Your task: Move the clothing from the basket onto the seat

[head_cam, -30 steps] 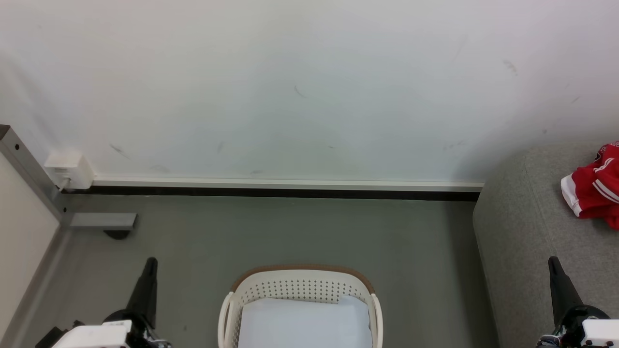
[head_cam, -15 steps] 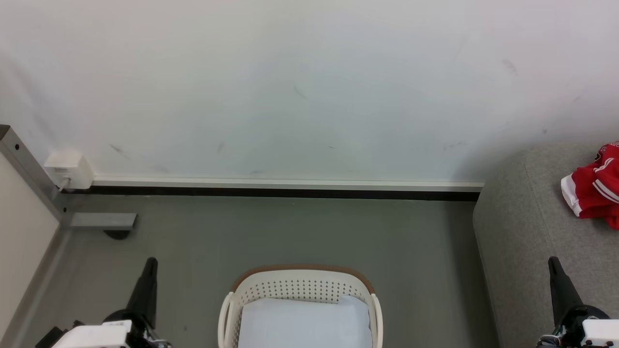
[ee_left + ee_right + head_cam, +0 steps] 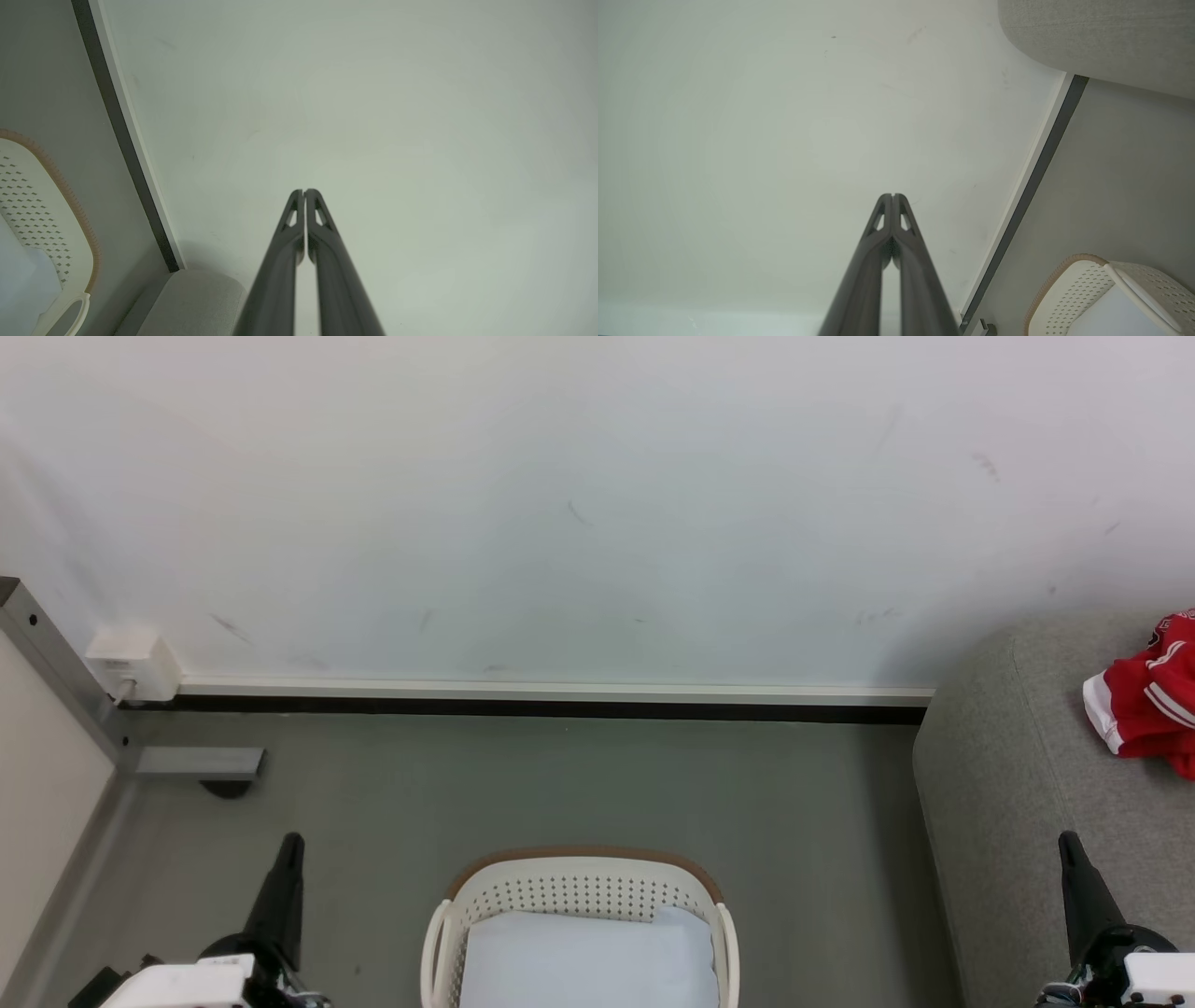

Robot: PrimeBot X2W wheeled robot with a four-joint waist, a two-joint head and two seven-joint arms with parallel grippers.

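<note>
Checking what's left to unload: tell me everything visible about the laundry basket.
The oval cream-white plastic laundry basket stands upright on the grey floor, its near part cut off by the head view's bottom edge. Its walls are perforated, a brown band caps the rim, and white loop handles flank it. A pale blue-white flat pad lies inside.

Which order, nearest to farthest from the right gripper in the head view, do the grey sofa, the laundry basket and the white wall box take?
1. Grey sofa: right side, directly beside the right gripper.
2. Laundry basket: bottom centre on the floor, to the gripper's left.
3. White wall box: far left, at the foot of the wall.
</note>
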